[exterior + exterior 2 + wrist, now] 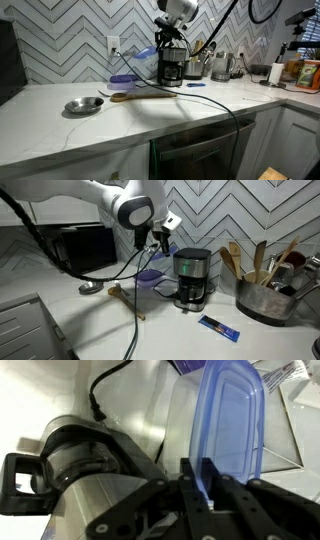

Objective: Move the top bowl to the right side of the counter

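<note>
We see the hand [205, 478] clamped on the rim of the top bowl [228, 420], tilted up beside the coffee maker [85, 455].

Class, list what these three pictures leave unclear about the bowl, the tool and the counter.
1. Wrist view: the top bowl, pinched at its rim by the tool, veils whatever lies behind it.
2. Both exterior views: the tool's jaws are too small and dark to read.
3. Exterior view: the counter runs off the left edge; that end is unseen.
</note>
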